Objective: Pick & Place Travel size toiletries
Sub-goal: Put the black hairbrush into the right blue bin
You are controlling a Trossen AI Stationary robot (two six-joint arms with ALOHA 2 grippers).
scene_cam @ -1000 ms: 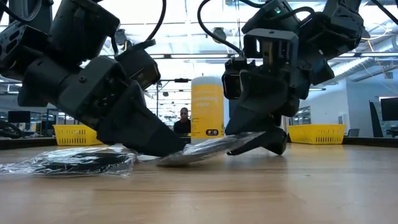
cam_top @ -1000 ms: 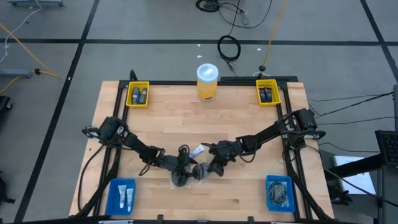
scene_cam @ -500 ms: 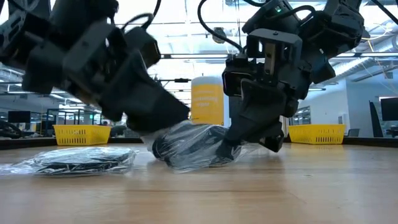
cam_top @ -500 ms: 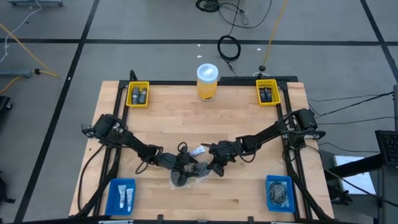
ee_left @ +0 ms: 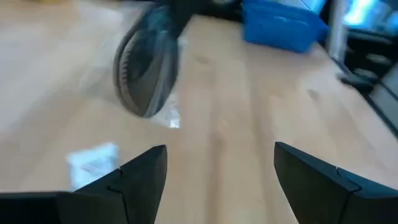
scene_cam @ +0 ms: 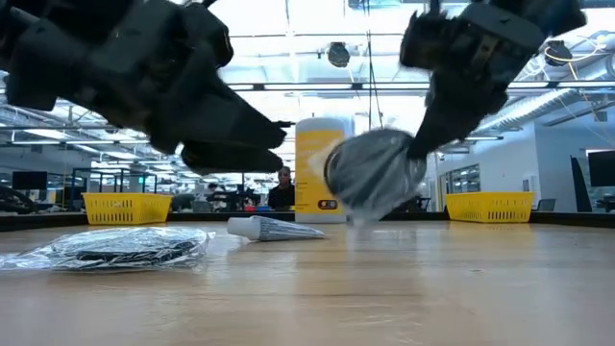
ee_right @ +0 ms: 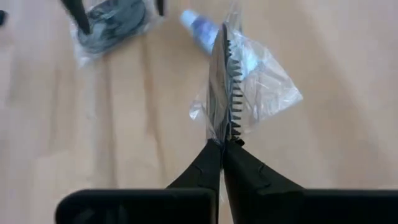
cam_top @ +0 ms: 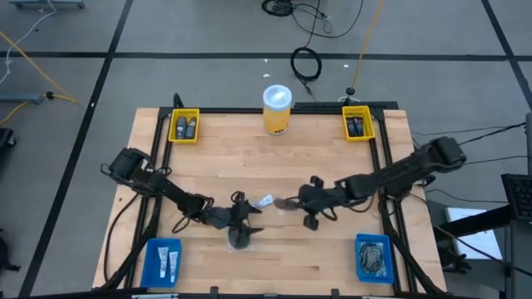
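High view looks straight down on my whole desk point(cam_top: 332, 149). Low view sits at desk height, level, facing the yellow jar point(scene_cam: 320, 163) at the far edge. My wrist cameras look closely down; both catch the bagged disc point(ee_left: 146, 74).

Your bench point(cam_top: 249, 166) is pale wood grain inside a black frame. Far corners: two yellow bins point(cam_top: 184, 126) with dark containers. Near corners: two blue bins point(cam_top: 163, 261), the left one with white tubes. At the far edge, your yellow jar point(cam_top: 278, 109) has a white lid. Centre: a grey toothed disc point(ee_right: 224, 81) in clear wrap, a white tube point(scene_cam: 272, 229), and a dark wrapped disc point(scene_cam: 120, 247).
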